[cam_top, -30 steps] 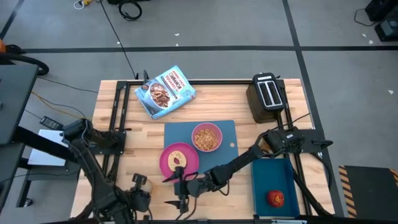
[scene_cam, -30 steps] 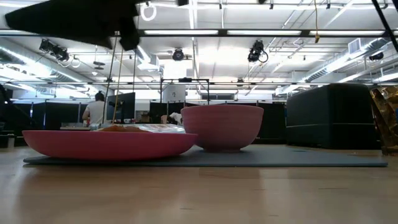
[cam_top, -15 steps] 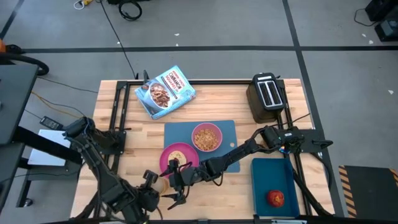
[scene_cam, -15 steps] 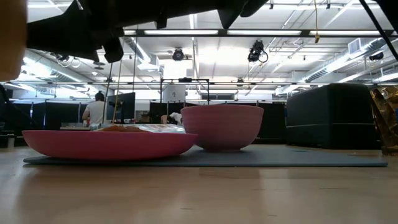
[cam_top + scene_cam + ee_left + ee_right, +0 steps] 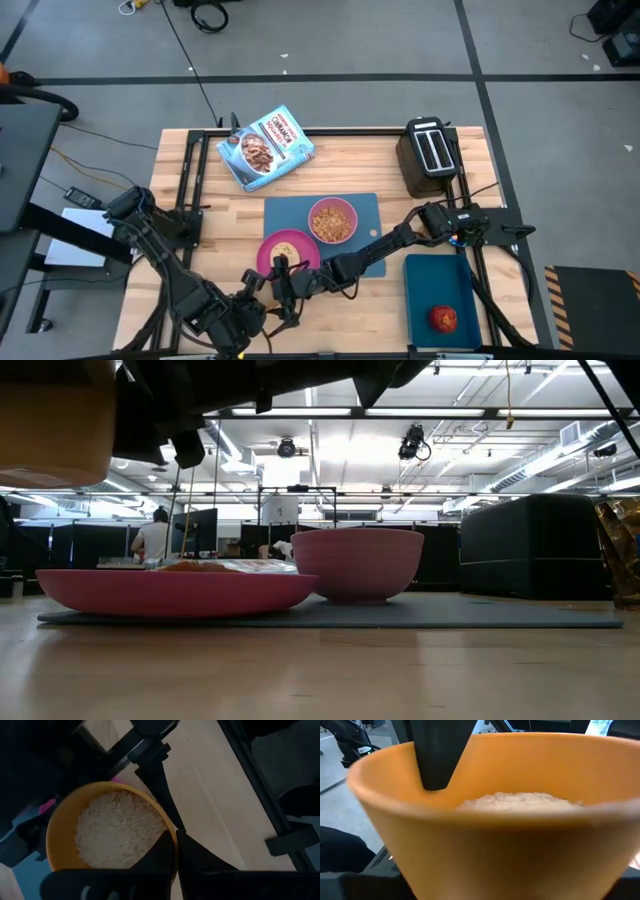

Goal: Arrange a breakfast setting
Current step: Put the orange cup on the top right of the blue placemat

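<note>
Shifted toward the pink plate (image 5: 270,264) since a second ago: left gripper (image 5: 255,300) and the amber cup (image 5: 112,830) it carries, up from the table's (image 5: 215,235) near edge. Now shows large at the low view's upper left, clear of the wood, where half a second ago only a sliver of cup showed. Almost still, facing the cup from the plate side: right gripper (image 5: 281,291).

Left jaws pinching the cup's rim, one finger (image 5: 440,755) inside the wall, the other outside. Filled with pale, rice-like grains, upright, held off the table just beside the plate's near edge. Right gripper close against the cup, which fills its wrist view; those jaws stand spread.

Plate resting on the near-left corner of the blue mat (image 5: 365,215), partly overhanging it, with a bagel (image 5: 286,250) on top. Pink bowl (image 5: 313,212) of cereal behind the plate, on the mat, just beside it. Red apple (image 5: 444,319) well apart, in the dark blue tray (image 5: 435,280) at the near right. Black toaster (image 5: 430,150) at the far right corner, cereal bag (image 5: 265,148) lying flat at the far side.
</note>
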{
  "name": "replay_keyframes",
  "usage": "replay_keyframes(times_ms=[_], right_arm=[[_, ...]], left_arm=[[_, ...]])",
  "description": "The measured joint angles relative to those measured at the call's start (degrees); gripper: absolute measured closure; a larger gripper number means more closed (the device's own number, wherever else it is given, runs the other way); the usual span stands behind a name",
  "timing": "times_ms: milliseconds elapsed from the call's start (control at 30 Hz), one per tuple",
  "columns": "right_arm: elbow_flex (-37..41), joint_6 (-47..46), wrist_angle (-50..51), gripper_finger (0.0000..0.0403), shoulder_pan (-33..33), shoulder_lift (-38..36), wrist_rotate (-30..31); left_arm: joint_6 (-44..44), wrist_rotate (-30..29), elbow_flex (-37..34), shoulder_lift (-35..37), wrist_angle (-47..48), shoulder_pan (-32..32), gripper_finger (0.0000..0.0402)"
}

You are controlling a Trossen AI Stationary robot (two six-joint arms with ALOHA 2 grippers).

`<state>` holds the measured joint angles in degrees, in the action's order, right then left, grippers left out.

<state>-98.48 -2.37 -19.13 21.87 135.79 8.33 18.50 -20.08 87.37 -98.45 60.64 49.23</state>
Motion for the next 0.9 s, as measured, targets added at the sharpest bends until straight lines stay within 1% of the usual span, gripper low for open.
replay_keyframes(times_ms=[33,133,233,367,467,567,800,900], right_arm=[[0.00,-0.02,0.02,0.0085,0.04,0.00,0.19],[0.00,-1.08,0.05,0.0086,0.08,0.02,0.29],[0.00,-1.68,0.07,0.0086,0.45,0.02,1.71],[0.02,-0.82,0.51,0.0086,1.28,-0.60,4.18],[-0.04,-0.74,0.86,0.0086,1.69,-1.32,4.56],[-0.04,-1.75,1.87,0.0086,1.83,-1.62,4.01],[0.00,-2.21,1.95,0.0086,2.30,-1.60,3.87],[0.02,-1.70,3.38,0.0086,2.88,-2.23,4.62]], left_arm=[[0.16,0.07,0.00,0.00,-0.04,-0.12,0.0382],[0.35,0.30,0.00,0.00,0.10,-0.28,0.0374],[0.44,0.31,0.00,0.00,0.05,-0.27,0.0371],[3.68,0.59,0.02,0.49,0.03,-0.26,0.0369],[6.29,1.83,0.68,1.78,0.05,-0.33,0.0361],[6.77,2.16,1.92,2.67,0.39,-0.30,0.0334],[7.86,2.04,2.84,5.48,-0.33,-0.11,0.0232],[8.84,2.12,2.84,7.34,-0.01,0.41,0.0203]])
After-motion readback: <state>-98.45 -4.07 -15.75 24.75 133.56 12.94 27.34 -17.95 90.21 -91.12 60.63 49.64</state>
